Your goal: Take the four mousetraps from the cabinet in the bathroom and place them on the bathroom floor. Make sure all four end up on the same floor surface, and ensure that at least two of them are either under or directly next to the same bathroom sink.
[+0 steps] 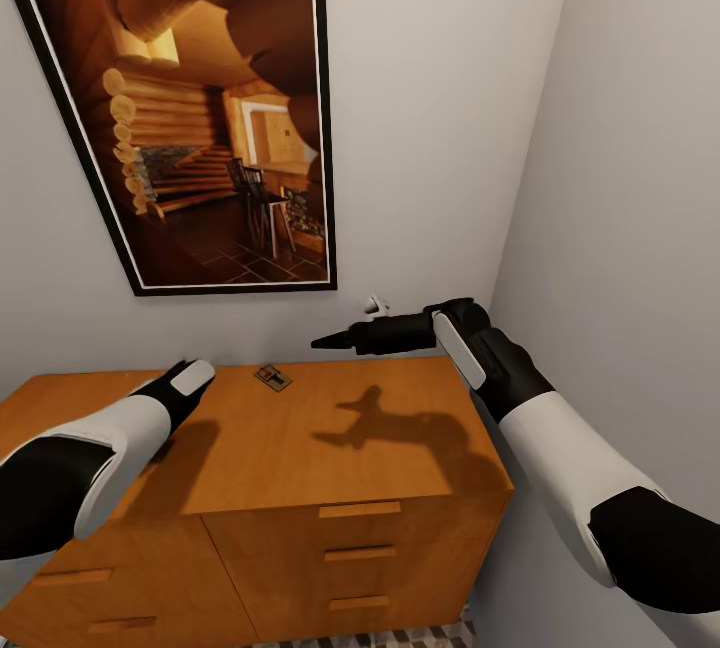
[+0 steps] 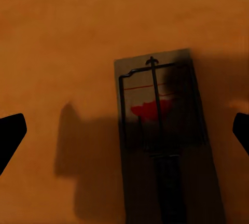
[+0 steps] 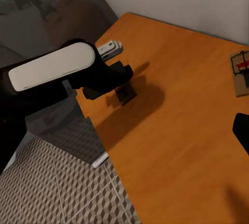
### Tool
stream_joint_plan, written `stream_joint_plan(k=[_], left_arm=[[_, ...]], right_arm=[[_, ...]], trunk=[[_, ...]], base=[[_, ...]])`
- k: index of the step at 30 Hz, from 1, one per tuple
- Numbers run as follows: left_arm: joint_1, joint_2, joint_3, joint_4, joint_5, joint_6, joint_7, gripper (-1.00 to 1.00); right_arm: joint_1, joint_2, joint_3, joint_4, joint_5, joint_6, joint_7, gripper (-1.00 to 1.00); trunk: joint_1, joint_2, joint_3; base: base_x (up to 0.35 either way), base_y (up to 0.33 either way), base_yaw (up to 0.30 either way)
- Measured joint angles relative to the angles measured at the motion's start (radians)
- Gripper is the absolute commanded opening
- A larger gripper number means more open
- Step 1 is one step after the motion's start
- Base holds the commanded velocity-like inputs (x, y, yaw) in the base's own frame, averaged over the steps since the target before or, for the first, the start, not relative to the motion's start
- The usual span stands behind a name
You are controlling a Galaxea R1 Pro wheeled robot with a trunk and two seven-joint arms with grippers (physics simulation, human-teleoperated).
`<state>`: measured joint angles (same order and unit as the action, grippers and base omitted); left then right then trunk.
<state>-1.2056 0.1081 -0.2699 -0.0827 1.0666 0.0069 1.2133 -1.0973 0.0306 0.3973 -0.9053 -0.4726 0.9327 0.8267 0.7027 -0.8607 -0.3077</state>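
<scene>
Atop the orange-brown cabinet [image 1: 300,448], toward the 12 o'clock edge of its flat top near the wall, lies one mousetrap [image 1: 272,378], small and dark from the head camera. The cabinet's drawer fronts with slim handles fill the 6 o'clock part of the head view, and its left end is cut off by the frame.

The left arm reaches in from 8 o'clock, its forearm hiding the left end effector [image 1: 165,443] down at the cabinet top; only a dark sliver shows under the wrist. From the left wrist camera, a second mousetrap [image 2: 161,130] sits flat on the wood directly below, a tan board with a dark wire frame and a red patch at its middle, much of it in shadow and its near end cut off. Two black fingertips [image 2: 10,136] show at opposite edges of that picture, wide apart, with the trap between them and untouched, so the left end effector is open.

The right arm enters from 4 o'clock, and the right end effector [image 1: 325,339] hangs above the cabinet top, pointing toward 9 o'clock and casting a shadow on the wood. Its tips look close together from the head camera, but whether it is open or closed cannot be told. The right wrist camera shows the left arm bent over the cabinet with a dark trap under it, the other mousetrap [image 3: 240,71] partly cut off, and a patch of cube-patterned bathroom floor [image 3: 52,187].

A large framed picture [image 1: 200,108] of a log interior hangs on the white wall above.
</scene>
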Motion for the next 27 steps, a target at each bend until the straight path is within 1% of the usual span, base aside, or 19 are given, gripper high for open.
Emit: stream_joint_plan(k=[23,27], left_arm=[[0.031,-0.001,0.002,0.0,0.005,0.0,-0.014,1.0],[0.037,-0.001,-0.015,0.001,0.002,0.001,-0.033,1.0]], right_arm=[[0.0,0.0,0.0,-0.002,0.0,0.001,-0.004,1.0],[0.0,0.001,0.0,-0.002,-0.001,0.001,-0.015,1.0]], trunk=[[0.0,0.0,0.0],[0.0,0.0,0.0]], base=[[0.0,0.0,0.0],[0.0,0.0,0.0]])
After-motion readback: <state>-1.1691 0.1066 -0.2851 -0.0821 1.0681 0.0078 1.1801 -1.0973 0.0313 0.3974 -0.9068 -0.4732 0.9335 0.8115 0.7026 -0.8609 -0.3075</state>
